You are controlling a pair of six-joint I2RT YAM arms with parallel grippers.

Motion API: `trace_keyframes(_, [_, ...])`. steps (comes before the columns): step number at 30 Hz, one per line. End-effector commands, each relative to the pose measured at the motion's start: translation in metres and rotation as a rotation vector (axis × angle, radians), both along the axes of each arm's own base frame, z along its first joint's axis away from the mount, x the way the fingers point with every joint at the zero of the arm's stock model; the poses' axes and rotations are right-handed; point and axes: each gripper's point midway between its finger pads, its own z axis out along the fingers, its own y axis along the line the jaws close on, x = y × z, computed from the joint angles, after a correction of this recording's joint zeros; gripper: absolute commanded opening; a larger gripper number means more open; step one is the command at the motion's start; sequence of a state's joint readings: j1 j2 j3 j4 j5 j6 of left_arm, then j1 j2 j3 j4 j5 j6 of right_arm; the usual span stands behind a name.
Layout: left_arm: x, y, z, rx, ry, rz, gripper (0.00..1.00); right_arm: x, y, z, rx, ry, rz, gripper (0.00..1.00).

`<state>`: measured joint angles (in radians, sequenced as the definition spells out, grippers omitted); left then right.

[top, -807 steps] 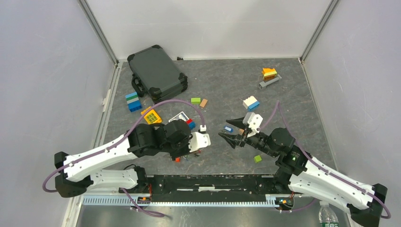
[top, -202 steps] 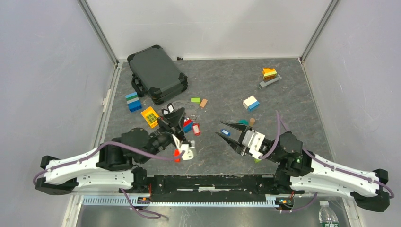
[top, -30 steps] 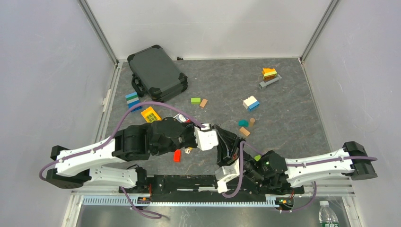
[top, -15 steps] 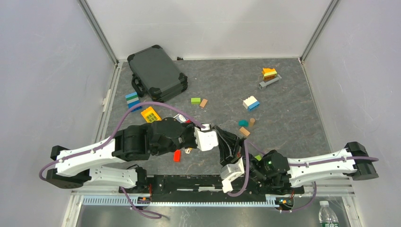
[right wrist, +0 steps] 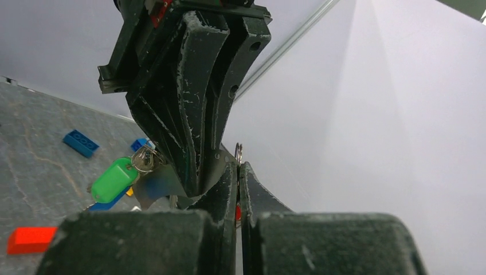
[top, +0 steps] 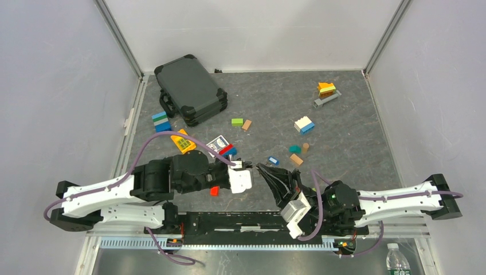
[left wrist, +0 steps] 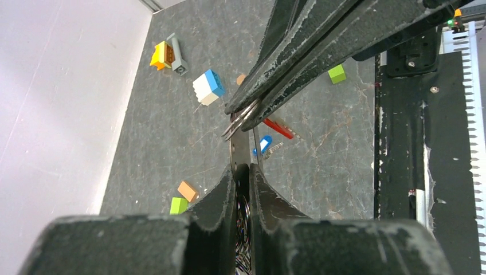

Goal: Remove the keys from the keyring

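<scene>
Near centre of the table (top: 344, 126), just beyond the arm bases, I have the keyring (left wrist: 240, 143) held off the surface between both arms. On the left, my left gripper (left wrist: 241, 170) is pinched onto one end of it, jaws almost together with only the thin grey plate, edge-on, between them. Beside those fingers the keys (right wrist: 117, 177) dangle from the plate: a green-headed one in front, something blue behind, the rest hidden. To the right, the right gripper (left wrist: 241, 113) meets it nose to nose, fully closed on a small wire ring at the plate's edge, a sliver of wire poking out past its tips in the right wrist view. Farther right, a blue-headed key (left wrist: 263, 143) lies on the table near the right fingers, apart from the plate and, as I read it, already off

My read on handling: the plate is light and stiff, bare slick metal, so it can twist or slip in a pinch this narrow. It wants holding at one end, as here, leaving the middle free. The keys are tiny, weigh next to nothing and will swing at any jolt. I would take each by its coloured plastic head, broader and less slippery than the blade, and work its small ring out of the plate's hole, which I cannot locate from these views
</scene>
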<state>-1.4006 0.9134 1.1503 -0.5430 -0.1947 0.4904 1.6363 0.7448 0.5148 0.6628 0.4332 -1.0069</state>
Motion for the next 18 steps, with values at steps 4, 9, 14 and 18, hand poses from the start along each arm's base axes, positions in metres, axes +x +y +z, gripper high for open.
trace_keyframes(4, [-0.013,-0.004,0.026,-0.180,0.048,-0.043,0.08,0.003,-0.010,0.019,0.158,0.167,0.039,0.00])
trace_keyframes(9, [-0.019,-0.003,0.027,-0.269,0.078,-0.067,0.17,0.003,-0.019,0.023,0.253,0.235,0.069,0.00])
trace_keyframes(14, [-0.035,0.003,0.040,-0.410,0.099,-0.146,0.36,-0.001,-0.024,0.031,0.322,0.264,0.117,0.00])
trace_keyframes(18, [-0.050,0.005,0.041,-0.454,0.124,-0.225,0.46,-0.004,-0.026,0.034,0.362,0.274,0.149,0.00])
